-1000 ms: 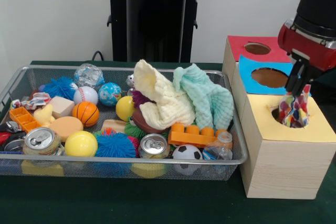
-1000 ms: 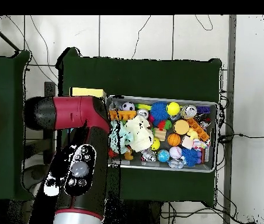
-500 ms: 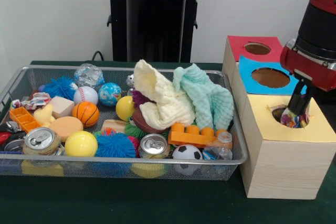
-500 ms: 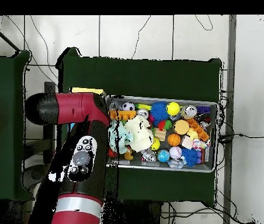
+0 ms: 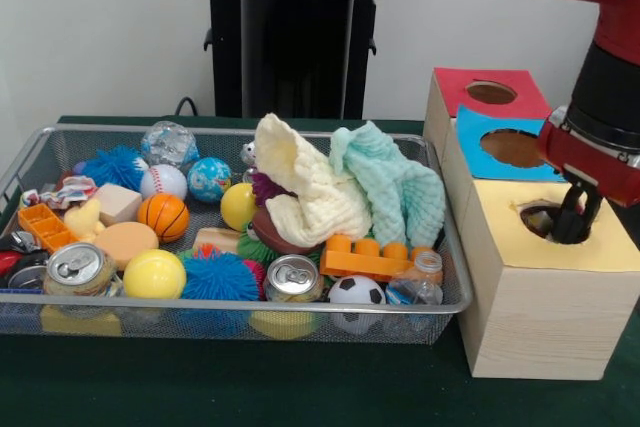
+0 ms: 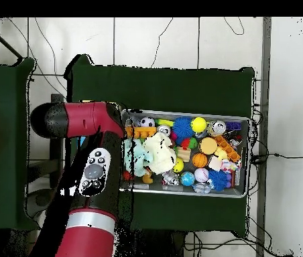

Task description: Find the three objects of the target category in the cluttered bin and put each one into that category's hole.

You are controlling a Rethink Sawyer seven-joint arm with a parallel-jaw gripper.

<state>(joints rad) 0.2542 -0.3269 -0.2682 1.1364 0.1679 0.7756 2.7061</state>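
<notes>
Reaching down into the hole (image 5: 555, 219) of the yellow-topped box (image 5: 545, 292), gripper (image 5: 573, 232) tips sinking inside, grip state impossible to tell.
Sitting just beside that box: the wire mesh bin (image 5: 446, 277), holding one printed wrapper (image 5: 66, 190) at its end far from the box, plus cream cloth (image 5: 305, 187), mint cloth (image 5: 395, 182) and two drink cans (image 5: 292, 277) showing no readable writing.

Gripper (image 5: 573, 230) plugs yellow box hole (image 5: 545, 220); bin (image 5: 300, 312) unobstructed above.

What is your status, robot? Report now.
Tool down in yellow box's hole, state unclear. Part of a wrapper visible there. One wrapper left in bin. Nothing obstructing.
</notes>
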